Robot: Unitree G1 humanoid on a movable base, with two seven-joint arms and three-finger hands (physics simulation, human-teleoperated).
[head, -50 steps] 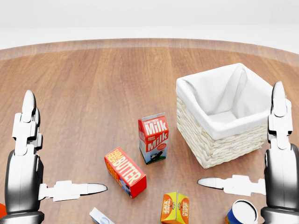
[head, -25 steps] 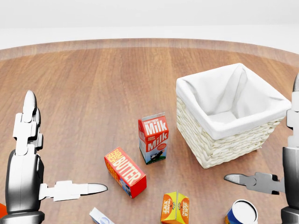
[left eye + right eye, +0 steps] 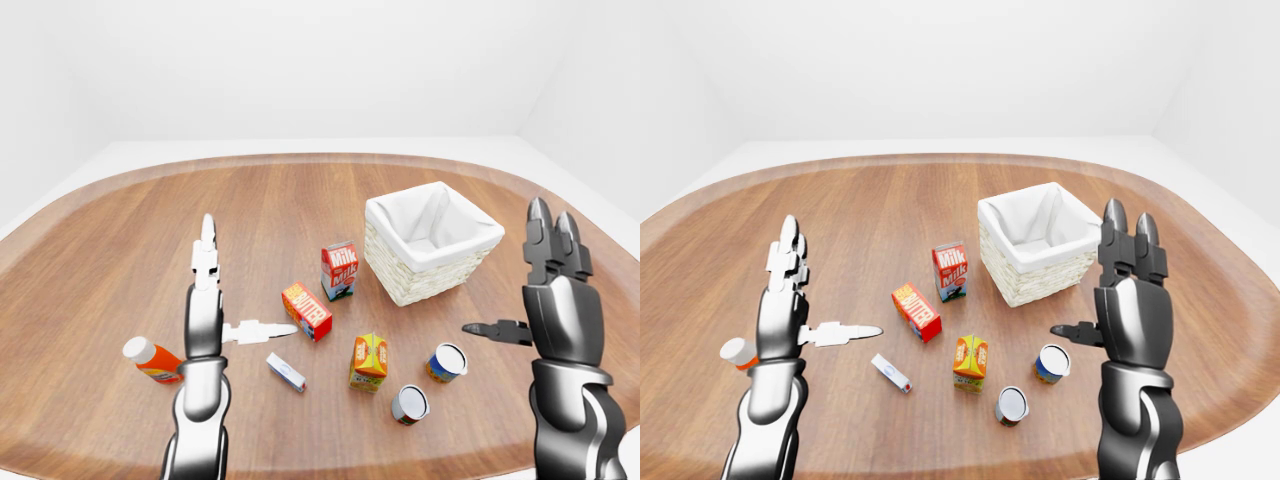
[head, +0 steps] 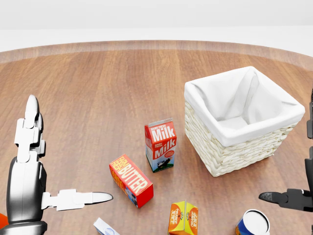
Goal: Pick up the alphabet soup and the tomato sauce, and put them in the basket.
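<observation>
**Both hands raised and empty over the scattered groceries**

On the round wooden table (image 3: 120, 240), the wicker basket (image 3: 432, 245) with its white cloth lining stands toward the right of the left-eye view, holding nothing visible. Just to its left a milk carton (image 3: 339, 270) stands upright, and a butter box (image 3: 307, 311) lies tilted a little lower and further left. Below these, an orange juice carton (image 3: 369, 361) stands near the middle, with a small white packet (image 3: 286, 372) lying flat to its left.

2 cans sit near the bottom right of the cluster. The can with the blue and orange label (image 3: 446, 363) stands just right of the juice carton, well apart from the basket. The can with the red label (image 3: 409, 404) stands lower, between the juice carton and the blue can. Their labels are too small to read, so I cannot tell for certain which is the soup and which the sauce. An orange bottle with a white cap (image 3: 152, 360) lies on its side at the far left, partly behind the left arm.

The left hand (image 3: 213, 305) is upright with fingers straight and thumb spread sideways, gripping nothing. The right hand (image 3: 1117, 290) is likewise spread wide and empty, thumb pointing left above the blue can without touching it.
</observation>
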